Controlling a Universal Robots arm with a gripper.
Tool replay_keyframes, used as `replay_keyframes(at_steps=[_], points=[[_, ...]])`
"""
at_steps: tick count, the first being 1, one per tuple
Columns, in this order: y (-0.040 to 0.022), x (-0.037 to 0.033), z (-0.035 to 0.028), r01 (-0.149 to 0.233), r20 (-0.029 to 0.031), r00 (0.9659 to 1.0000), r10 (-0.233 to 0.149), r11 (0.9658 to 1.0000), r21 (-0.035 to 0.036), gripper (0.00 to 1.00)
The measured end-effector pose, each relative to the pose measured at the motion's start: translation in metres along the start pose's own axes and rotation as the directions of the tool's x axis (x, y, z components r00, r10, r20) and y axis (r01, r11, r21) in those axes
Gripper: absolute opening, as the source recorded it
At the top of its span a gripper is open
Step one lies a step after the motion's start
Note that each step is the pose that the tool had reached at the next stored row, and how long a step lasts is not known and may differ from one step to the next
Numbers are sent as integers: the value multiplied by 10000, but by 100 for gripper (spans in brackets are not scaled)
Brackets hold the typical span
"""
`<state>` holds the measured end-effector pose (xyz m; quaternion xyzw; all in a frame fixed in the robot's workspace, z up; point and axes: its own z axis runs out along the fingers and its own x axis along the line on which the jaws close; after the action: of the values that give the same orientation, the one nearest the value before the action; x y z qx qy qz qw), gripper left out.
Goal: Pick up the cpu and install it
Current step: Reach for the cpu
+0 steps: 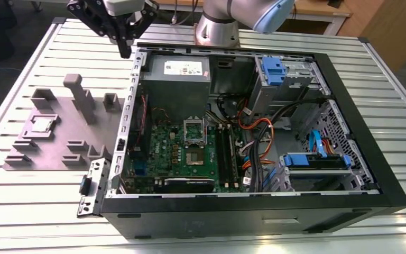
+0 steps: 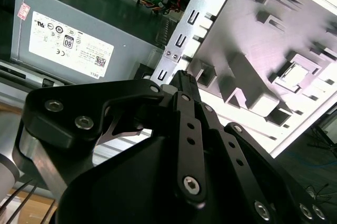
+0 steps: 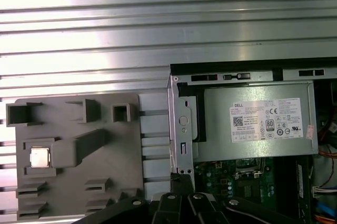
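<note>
Slatted metal table (image 1: pixel 34 211) — cpu (image 1: pixel 42 125) in grey tray (image 1: pixel 48 154) beside case (image 1: pixel 259 214).

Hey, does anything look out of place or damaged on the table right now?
Nothing stands out. The cpu lies flat in its pocket on the tray, the open case looks intact, and the gripper hangs empty over its corner.

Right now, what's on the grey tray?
The cpu lies flat in a square pocket of the tray, among raised blocks. Its underside is hidden.
</note>
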<state>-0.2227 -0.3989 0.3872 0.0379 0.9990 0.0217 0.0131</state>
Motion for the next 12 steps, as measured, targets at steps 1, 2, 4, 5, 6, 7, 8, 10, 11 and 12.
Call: replay_keyframes(at_steps=[1,2,4,5,6,7,8,10,11,12], points=[[-1,10,0,0,0,10000,0,10000,0,11],[-1,11,0,0,0,10000,0,10000,0,11],[-1,13,0,0,0,10000,0,10000,0,11],[-1,14,0,0,0,10000,0,10000,0,11],[-1,16,0,0,0,10000,0,10000,0,11],[-1,18,-1,-1,0,10000,1,10000,0,11],[-2,20,-1,0,0,10000,0,10000,0,11],[-2,28,0,-1,1,10000,1,10000,-1,11],[-3,33,-1,0,0,10000,0,10000,0,11],[-3,38,-1,-1,0,10000,1,10000,0,11]])
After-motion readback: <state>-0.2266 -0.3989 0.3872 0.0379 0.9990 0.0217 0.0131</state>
